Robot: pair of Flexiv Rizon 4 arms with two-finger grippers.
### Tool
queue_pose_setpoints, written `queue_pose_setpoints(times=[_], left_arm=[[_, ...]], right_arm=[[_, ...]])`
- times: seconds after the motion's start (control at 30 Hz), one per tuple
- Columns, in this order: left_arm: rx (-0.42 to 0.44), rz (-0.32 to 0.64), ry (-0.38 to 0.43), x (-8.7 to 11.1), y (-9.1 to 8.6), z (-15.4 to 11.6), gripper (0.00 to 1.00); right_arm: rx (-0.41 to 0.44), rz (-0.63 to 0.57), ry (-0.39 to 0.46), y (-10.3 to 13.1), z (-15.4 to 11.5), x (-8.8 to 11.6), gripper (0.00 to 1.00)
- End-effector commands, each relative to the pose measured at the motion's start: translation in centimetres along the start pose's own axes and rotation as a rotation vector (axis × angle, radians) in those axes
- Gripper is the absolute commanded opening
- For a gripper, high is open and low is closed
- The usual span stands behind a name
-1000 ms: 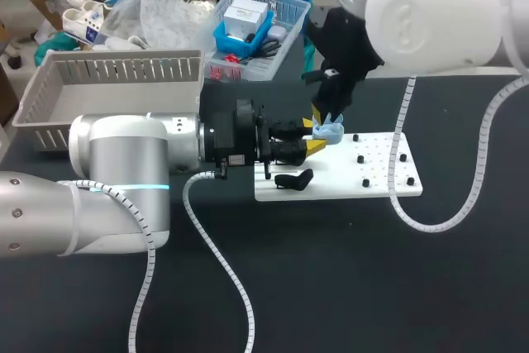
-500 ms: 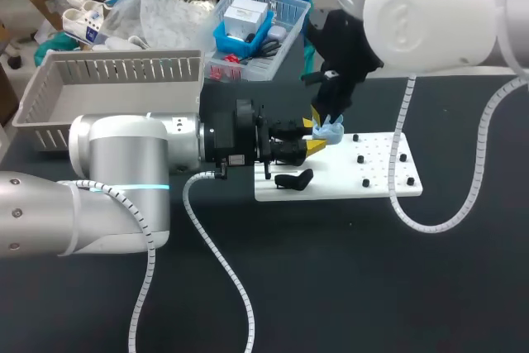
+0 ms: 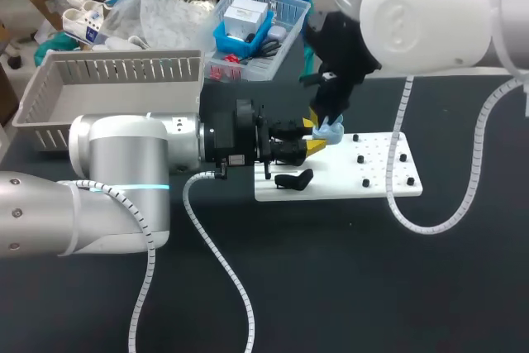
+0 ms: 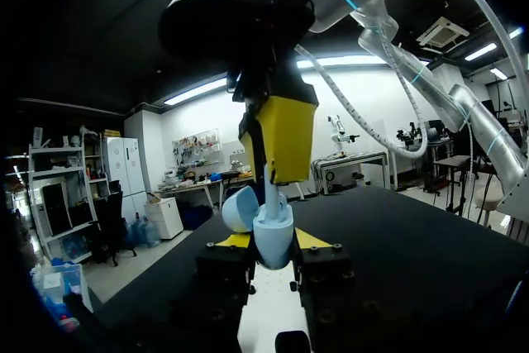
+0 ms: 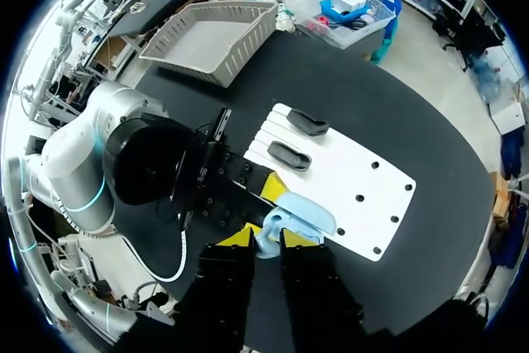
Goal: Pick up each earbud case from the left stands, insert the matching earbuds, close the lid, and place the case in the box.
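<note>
Black table [image 3: 331, 270], blue case [image 4: 273, 233] gripped in left tool [image 3: 312, 135], right tool [image 3: 318, 115] above.

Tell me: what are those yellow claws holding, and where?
Left gripper clamps the pale blue case by its lower body; right gripper seems to pinch an earbud above it.

Left fingers [image 3: 313, 146] level, right fingers [image 3: 317, 113] pointing down, both pairs closed.

Work surface: one table [image 3: 347, 287] with a matte black top, plain and uniform in colour apart from a few small pale specks. In the head view it spans the frame from side to side. Lighting on the top is even, and shadows are faint
</note>
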State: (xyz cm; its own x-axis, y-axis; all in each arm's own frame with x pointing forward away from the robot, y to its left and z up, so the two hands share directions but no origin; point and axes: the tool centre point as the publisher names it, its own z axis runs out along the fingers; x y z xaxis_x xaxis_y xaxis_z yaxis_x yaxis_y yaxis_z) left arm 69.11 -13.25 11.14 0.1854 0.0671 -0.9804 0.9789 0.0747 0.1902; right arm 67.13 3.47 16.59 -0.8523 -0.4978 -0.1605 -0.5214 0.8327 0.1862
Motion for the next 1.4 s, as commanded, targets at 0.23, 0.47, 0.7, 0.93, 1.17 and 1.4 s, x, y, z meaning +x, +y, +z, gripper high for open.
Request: queue_pose_setpoints(times=[0.23, 0.47, 0.7, 0.93, 1.17, 1.4], left_arm=[[-0.003, 0.002, -0.002, 0.05, -0.03, 0.01, 0.0], [-0.003, 0.002, -0.002, 0.05, -0.03, 0.01, 0.0], [-0.003, 0.002, -0.002, 0.05, -0.03, 0.01, 0.0], [-0.003, 0.002, -0.002, 0.05, -0.03, 0.01, 0.0], [-0.003, 0.002, -0.002, 0.05, -0.03, 0.01, 0.0], [-0.003, 0.002, -0.002, 0.05, -0.03, 0.01, 0.0]], right_arm=[[-0.001, 0.003, -0.001, -0.04, 0.1, -0.07, 0.0], [0.001, 0.005, 0.0, -0.16, 0.09, -0.03, 0.0], [0.001, 0.001, 0.004, -0.12, 0.23, -0.12, 0.0], [0.001, -0.004, 0.009, -0.05, 0.28, -0.27, 0.0], [0.003, -0.001, 0.007, -0.2, 0.17, -0.33, 0.0], [0.002, 0.001, 0.007, -0.3, 0.22, -0.42, 0.0]])
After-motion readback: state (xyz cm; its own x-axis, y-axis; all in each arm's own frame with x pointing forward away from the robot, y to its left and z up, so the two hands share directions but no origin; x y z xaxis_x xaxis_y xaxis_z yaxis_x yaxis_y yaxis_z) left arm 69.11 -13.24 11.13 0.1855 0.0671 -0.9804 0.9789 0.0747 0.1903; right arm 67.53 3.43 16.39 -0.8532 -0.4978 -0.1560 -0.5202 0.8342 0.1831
